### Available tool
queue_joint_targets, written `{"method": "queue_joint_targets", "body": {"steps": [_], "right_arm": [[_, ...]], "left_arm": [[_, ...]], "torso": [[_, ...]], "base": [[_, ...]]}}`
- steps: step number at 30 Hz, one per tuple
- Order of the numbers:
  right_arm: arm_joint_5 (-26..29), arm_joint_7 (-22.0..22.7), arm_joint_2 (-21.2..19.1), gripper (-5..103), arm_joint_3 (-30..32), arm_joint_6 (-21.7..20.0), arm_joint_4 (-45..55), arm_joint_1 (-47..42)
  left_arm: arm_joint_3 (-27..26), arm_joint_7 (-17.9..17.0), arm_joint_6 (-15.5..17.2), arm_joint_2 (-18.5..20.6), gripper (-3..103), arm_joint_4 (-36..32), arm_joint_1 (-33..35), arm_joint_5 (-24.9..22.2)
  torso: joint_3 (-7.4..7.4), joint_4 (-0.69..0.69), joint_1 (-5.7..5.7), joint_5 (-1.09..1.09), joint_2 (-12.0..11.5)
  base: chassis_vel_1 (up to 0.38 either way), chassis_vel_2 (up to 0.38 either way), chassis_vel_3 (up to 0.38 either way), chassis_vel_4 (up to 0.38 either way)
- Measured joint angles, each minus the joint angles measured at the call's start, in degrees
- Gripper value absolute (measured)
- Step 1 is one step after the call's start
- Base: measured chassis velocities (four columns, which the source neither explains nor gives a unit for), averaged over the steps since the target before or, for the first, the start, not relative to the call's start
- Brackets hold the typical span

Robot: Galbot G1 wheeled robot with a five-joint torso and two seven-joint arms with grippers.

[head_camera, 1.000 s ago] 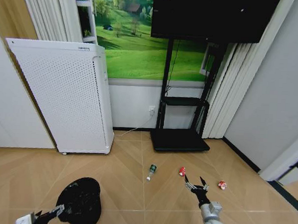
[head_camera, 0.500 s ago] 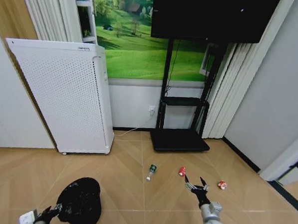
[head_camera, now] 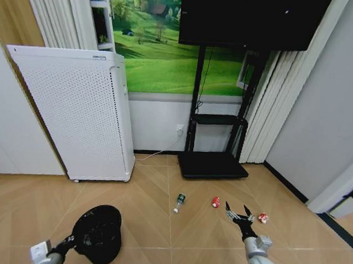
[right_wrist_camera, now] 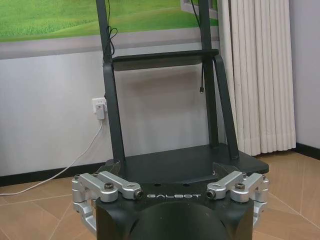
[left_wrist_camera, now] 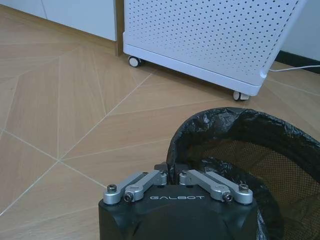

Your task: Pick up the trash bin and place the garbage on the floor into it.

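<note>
The trash bin, black mesh with a dark liner, is sitting low at my left, and my left end effector is pinching its near rim with narrowed fingers. Ahead on the wooden floor are lying a clear bottle, a small red can and a red-and-white wrapper. My right end effector is hovering wide open and empty between can and wrapper.

Left gripper: black housing with white "GALBOT" lettering, silver metal finger links fastened by dark screws. Right gripper: same black housing and lettering, silver jointed links with screws; in the head view, black claw-like fingertips on a silver-grey wrist.
</note>
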Motion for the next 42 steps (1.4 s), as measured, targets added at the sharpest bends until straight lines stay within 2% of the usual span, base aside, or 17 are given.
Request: {"method": "queue_joint_targets", "body": {"steps": [5, 8, 9, 11, 15, 26, 30, 32, 34, 37, 38, 41, 42], "right_arm": [[0.31, 0.04, 0.06, 100, 0.04, 0.4, -0.25, -0.42], [0.45, 0.16, 0.18, 100, 0.4, 0.89, -0.47, -0.9], [0.45, 0.16, 0.18, 100, 0.4, 0.89, -0.47, -0.9], [0.46, 0.18, 0.31, 100, 0.66, 0.99, -0.47, -1.1], [0.42, 0.23, 0.49, 100, 0.81, 0.99, -0.34, -1.02], [-2.3, 0.42, 1.04, 100, -0.19, -0.11, -0.75, 0.56], [-3.29, 0.42, 1.34, 100, -0.55, -0.28, -0.92, 0.73], [-3.94, 0.42, 1.51, 100, -0.79, -0.56, -0.96, 0.85], [-4.28, 0.44, 1.59, 100, -0.88, -0.67, -0.96, 0.98], [-5.3, 0.35, 1.7, 100, -0.93, -1.11, -0.66, 1.12], [-5.3, 0.35, 1.7, 100, -0.93, -1.11, -0.66, 1.12], [-5.69, 0.26, 1.69, 100, -0.93, -1.4, -0.26, 1.1], [-5.69, 0.26, 1.69, 100, -0.93, -1.4, -0.26, 1.1]], "left_arm": [[0.12, 2.79, -2.11, 0.21, 6, 0.67, -0.81, 1.1], [0.67, 5.46, -6.24, 0.99, 6, 1.8, -2.61, 3.1], [0.67, 5.46, -6.24, 0.99, 6, 1.8, -2.61, 3.1], [1.2, 6.59, -8.32, 1.67, 6, 2.19, -4.03, 3.81], [1.44, 6.81, -8.61, 1.93, 6, 2.34, -4.38, 3.86], [-0.42, 8.89, -15.24, -0.94, 6, 7.05, -1.37, 5.94], [-0.45, 8.59, -15.52, -0.97, 6, 7.86, -2.04, 4.83], [-0.38, 7.1, -14.69, -0.91, 2, 7.69, -2.56, 3.27], [-0.23, 6.35, -14.17, -0.85, 6, 7.47, -2.84, 2.58], [-0.01, 5.54, -14.14, -0.55, 21, 7.53, -3.47, 2.55], [-0.01, 5.54, -14.14, -0.55, 21, 7.53, -3.47, 2.55], [0.07, 5.28, -14.09, -0.21, 37, 7.63, -3.77, 2.68], [0.07, 5.28, -14.09, -0.21, 37, 7.63, -3.77, 2.68]], "torso": [[0.0, 0.0, 0.0, 0.0, 0.0], [0.0, 0.0, 0.0, -0.01, 0.0], [0.0, 0.0, 0.0, -0.01, 0.0], [0.0, -0.02, 0.0, -0.01, 0.0], [0.0, -0.02, 0.0, 0.0, 0.01], [0.0, 0.01, 0.0, 0.0, 0.01], [0.01, -0.01, 0.0, -0.02, 0.01], [0.01, -0.01, 0.0, 0.0, 0.01], [0.01, -0.01, 0.0, 0.0, 0.01], [0.01, -0.01, 0.0, 0.0, 0.01], [0.01, -0.01, 0.0, 0.0, 0.01], [0.01, 0.0, 0.0, 0.0, 0.01], [0.01, 0.0, 0.0, 0.0, 0.01]], "base": [[0.0, 0.0, 0.0, 0.0], [0.0, 0.0, 0.0, 0.0], [0.0, 0.0, 0.0, 0.0], [0.0, 0.0, 0.0, 0.0], [0.0, 0.0, 0.0, 0.0], [0.0, 0.0, 0.0, 0.0], [0.0, 0.0, 0.0, 0.0], [0.0, 0.0, 0.0, 0.0], [0.0, 0.0, 0.0, 0.0], [0.0, 0.0, 0.0, 0.0], [0.0, 0.0, 0.0, 0.0], [0.0, 0.0, 0.0, 0.0], [0.0, 0.0, 0.0, 0.0]]}}
